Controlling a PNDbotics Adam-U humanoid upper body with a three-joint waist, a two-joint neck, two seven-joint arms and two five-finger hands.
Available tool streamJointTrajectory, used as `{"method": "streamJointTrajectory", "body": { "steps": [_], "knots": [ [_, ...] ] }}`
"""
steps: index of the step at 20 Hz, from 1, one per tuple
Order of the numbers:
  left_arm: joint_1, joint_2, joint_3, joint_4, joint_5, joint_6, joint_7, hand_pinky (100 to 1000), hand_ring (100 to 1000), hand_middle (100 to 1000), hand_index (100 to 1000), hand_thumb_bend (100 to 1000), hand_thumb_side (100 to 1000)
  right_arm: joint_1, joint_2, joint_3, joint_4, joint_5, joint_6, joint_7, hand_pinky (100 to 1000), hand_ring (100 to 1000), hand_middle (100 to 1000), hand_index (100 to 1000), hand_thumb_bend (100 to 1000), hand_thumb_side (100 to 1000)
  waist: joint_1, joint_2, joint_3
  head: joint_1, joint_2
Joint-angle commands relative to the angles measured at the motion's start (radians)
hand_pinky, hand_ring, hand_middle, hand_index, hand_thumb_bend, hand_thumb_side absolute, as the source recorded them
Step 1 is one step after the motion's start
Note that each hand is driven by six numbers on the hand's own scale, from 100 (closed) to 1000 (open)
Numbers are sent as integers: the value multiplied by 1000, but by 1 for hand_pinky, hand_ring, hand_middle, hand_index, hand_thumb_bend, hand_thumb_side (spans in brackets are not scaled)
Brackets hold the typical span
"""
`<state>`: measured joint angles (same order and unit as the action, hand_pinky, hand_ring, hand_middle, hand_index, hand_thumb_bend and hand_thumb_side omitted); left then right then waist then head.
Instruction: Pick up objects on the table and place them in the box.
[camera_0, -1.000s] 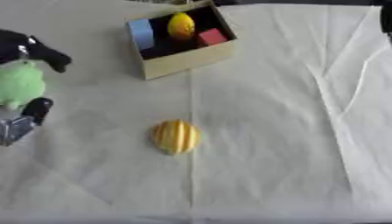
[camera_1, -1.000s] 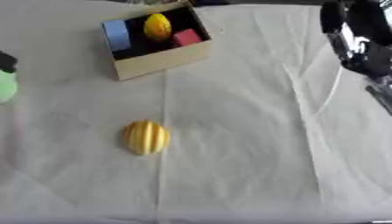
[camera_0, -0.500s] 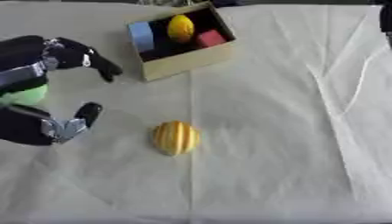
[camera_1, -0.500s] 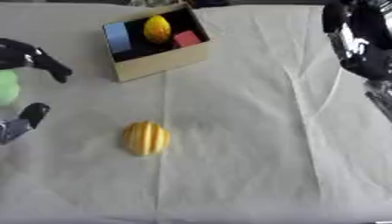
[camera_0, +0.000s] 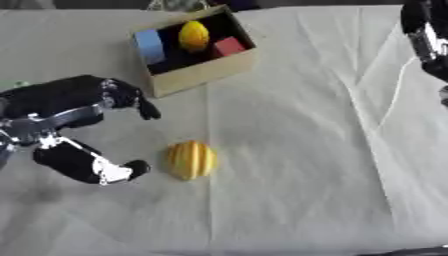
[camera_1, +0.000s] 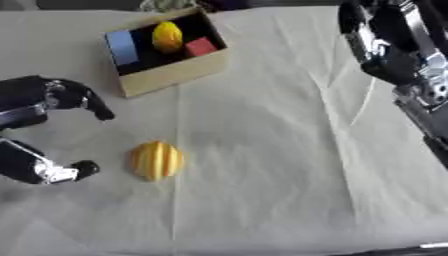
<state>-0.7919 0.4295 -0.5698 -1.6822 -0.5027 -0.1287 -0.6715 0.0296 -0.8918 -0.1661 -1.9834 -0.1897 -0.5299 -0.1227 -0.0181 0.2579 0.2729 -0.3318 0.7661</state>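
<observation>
Beside the croissant I see my left hand spread wide, nothing between; box beyond, right hand unclear.

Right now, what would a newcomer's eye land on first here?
Probably the ribbed yellow croissant alone on the cloth at centre, with the left hand open just to its left, not touching it. Next, the cardboard box at the far edge, holding a blue block, a yellow piece and a red block.
</observation>
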Motion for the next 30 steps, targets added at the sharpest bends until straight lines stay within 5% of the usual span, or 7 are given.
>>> {"method": "streamJointTrajectory", "body": {
  "steps": [1, 3, 10, 13, 18, 30],
  "knots": [
    [-5, -16, 4, 24, -24, -16, 6, 964, 859, 684, 889, 362, 225, -9, -16, -10, -17, -15, 13, 4, 943, 751, 783, 892, 100, 604, 15, -31, 1, -8, 4],
    [-5, -32, 2, 39, -22, -10, 0, 969, 862, 687, 897, 358, 125, -11, -12, -9, -17, -21, 23, 10, 945, 750, 782, 891, 100, 605, 15, -31, 1, -10, 4],
    [-7, -105, 0, 84, -47, -7, -10, 967, 866, 703, 891, 344, 100, -13, 0, -6, -17, -43, 54, 36, 954, 743, 777, 887, 100, 607, 15, -30, 1, -6, 4],
    [1, -129, 0, 124, -70, -18, -6, 970, 865, 701, 894, 294, 278, -12, 4, -6, -17, -49, 68, 48, 955, 742, 776, 886, 100, 603, 16, -30, 0, -6, 4],
    [-10, -157, 4, 129, -46, -20, -20, 972, 866, 700, 888, 299, 404, -12, 9, -3, -17, -53, 84, 60, 959, 739, 775, 884, 100, 605, 21, -30, 4, -13, 4],
    [-5, -210, 6, 210, -157, -56, 16, 988, 881, 717, 884, 386, 396, -22, 19, 10, -17, -71, 104, 93, 964, 732, 770, 881, 100, 613, 23, -27, 1, -11, 4]
  ]
}}
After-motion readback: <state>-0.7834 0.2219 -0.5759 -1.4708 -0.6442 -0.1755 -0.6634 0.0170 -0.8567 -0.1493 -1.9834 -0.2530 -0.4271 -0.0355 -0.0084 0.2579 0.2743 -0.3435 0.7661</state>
